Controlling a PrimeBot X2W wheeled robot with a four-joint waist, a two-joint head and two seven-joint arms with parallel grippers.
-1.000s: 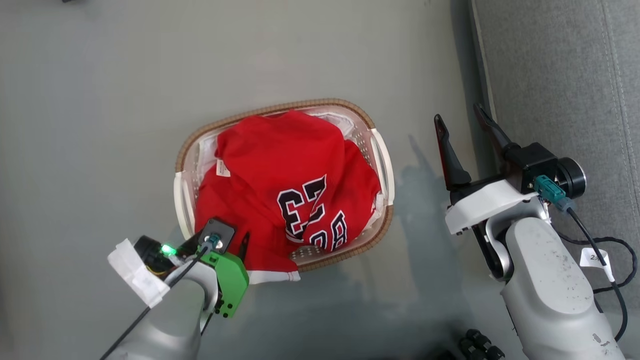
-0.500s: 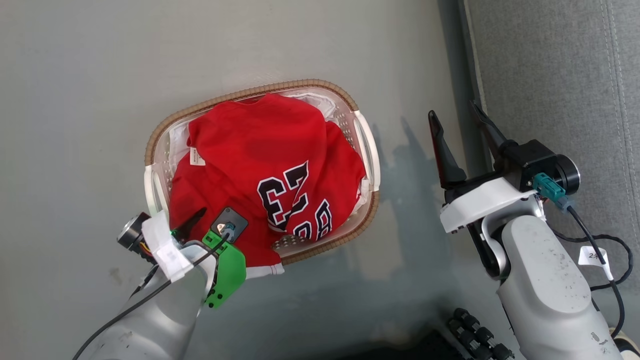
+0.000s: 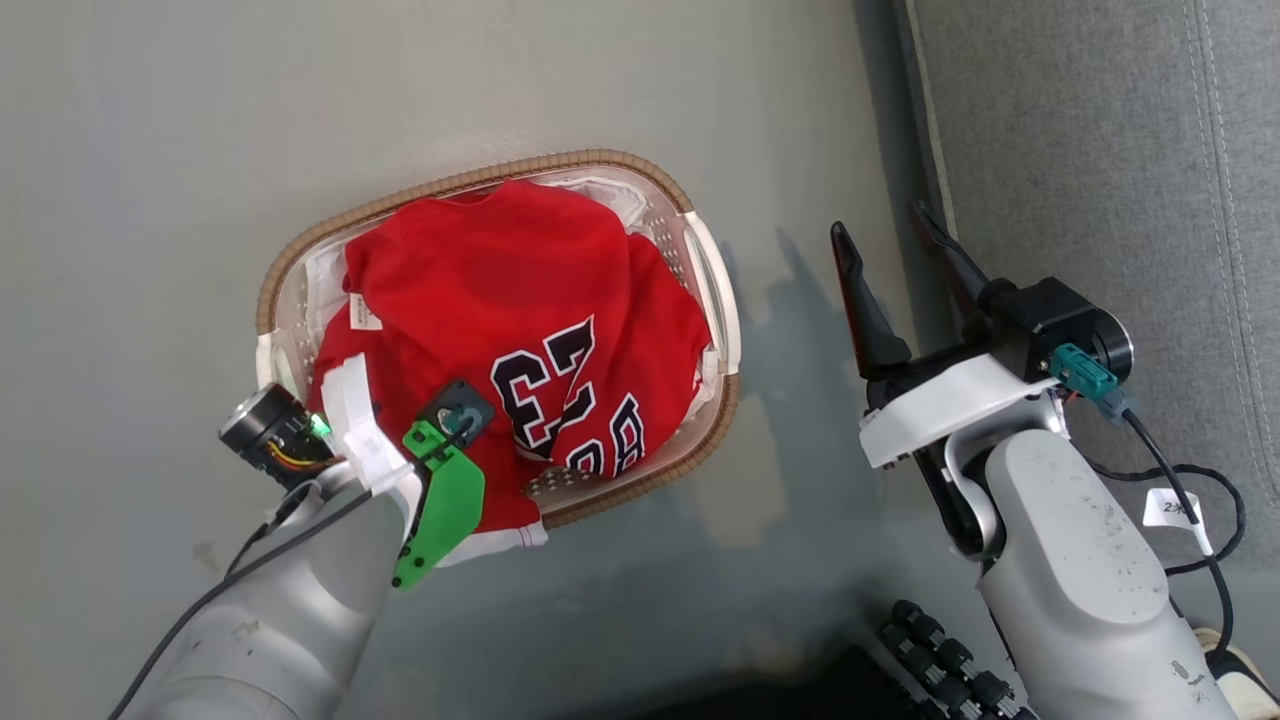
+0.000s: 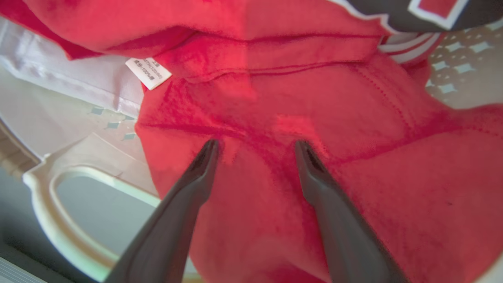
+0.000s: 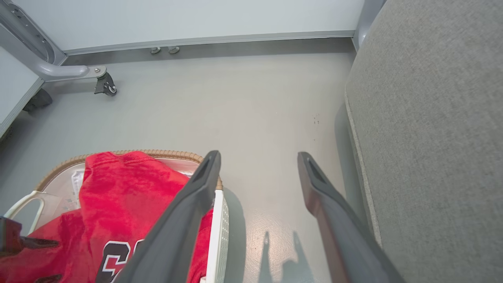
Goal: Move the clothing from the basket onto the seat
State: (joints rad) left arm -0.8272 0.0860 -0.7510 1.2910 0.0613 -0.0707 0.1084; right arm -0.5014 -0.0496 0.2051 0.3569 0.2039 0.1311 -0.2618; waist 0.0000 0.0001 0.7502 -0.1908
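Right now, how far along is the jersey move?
Nothing is done yet: the red jersey lies heaped in the basket. In hand: the left pincer is open, fingers at the fabric, not closed. The right pincer hangs open over the floor. Left: grip, lift, carry to the seat.

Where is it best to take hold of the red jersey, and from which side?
Likely the bunched cloth of the jersey beside the basket handle, from above: it lies heaped and soft there, and the open left hand straddles it.
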